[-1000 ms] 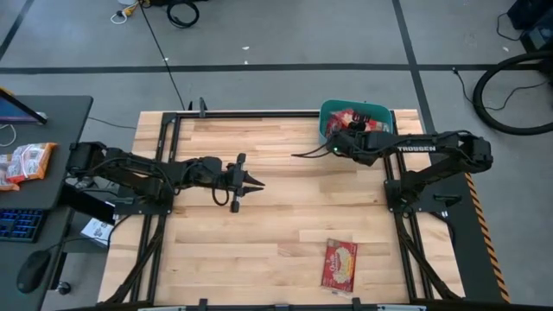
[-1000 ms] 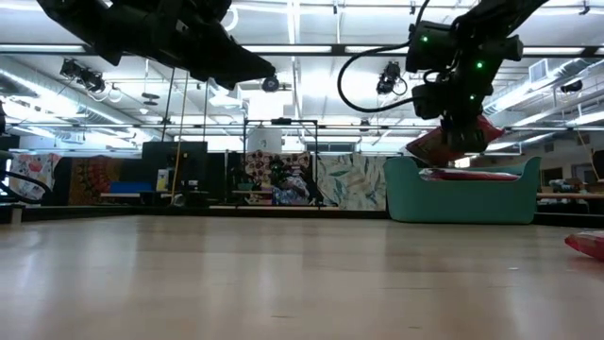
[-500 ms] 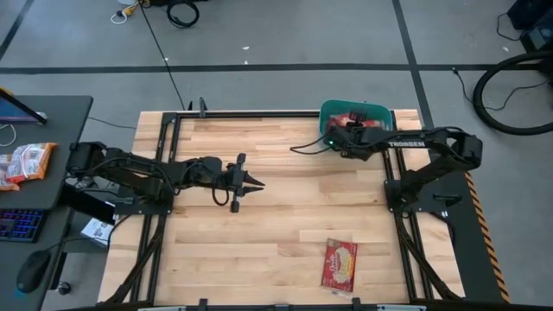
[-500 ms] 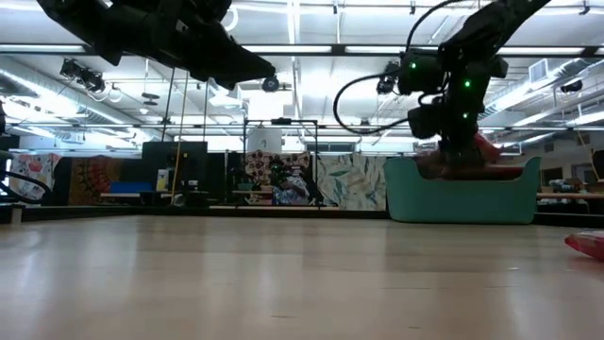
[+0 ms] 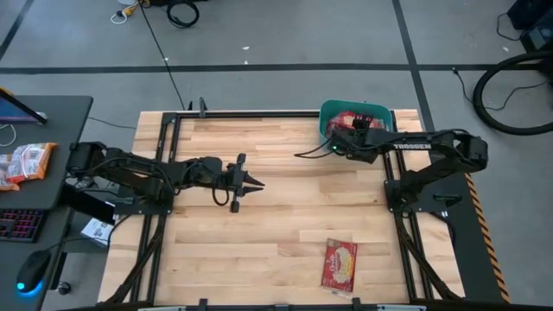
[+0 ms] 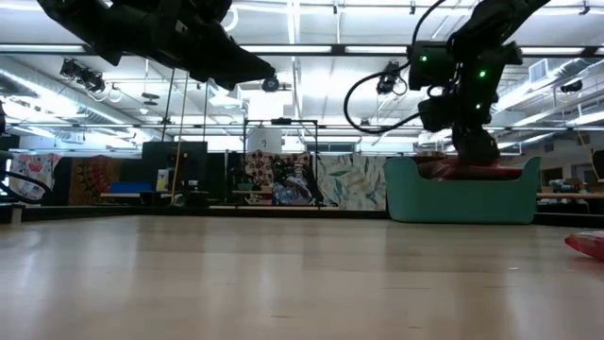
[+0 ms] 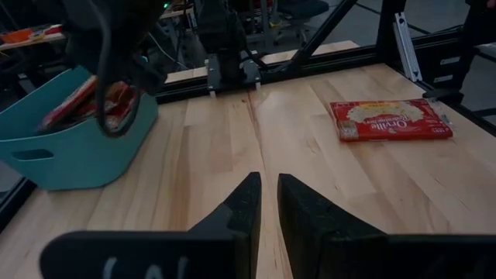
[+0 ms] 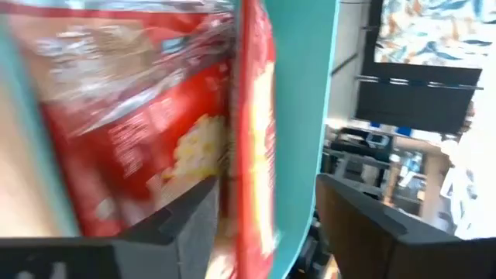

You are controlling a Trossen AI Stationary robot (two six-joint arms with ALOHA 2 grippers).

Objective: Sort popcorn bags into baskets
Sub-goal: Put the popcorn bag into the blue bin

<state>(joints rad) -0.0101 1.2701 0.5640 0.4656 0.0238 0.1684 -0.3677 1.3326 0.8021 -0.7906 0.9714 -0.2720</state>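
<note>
The teal basket (image 5: 331,111) stands at the table's far right corner with red popcorn bags (image 5: 350,117) inside it. My right gripper (image 8: 267,194) is open and reaches down into the basket (image 6: 462,198). A bag (image 8: 147,132) lies just beyond its fingers, and another bag's edge (image 8: 252,139) stands between them. One more popcorn bag (image 5: 340,264) lies flat on the wood near the front right. My left gripper (image 5: 256,184) hovers over the table's middle left, slightly open, with nothing between its fingers (image 7: 267,194). My right gripper has its open fingers on either side of the upright edge (image 8: 252,139) of a popcorn bag inside the basket. I cannot tell whether either finger touches it.
Black frame rails (image 5: 251,113) run along the table's far edge and both sides. A dark desk at the left holds more packets (image 5: 26,162), a keyboard and a mouse. Bare wood lies between the two arms and along the front left.
My right gripper has sunk with a tilted popcorn bag from just above the basket into it, and has opened and let the bag go. The bag now lies in the basket among the others.
</note>
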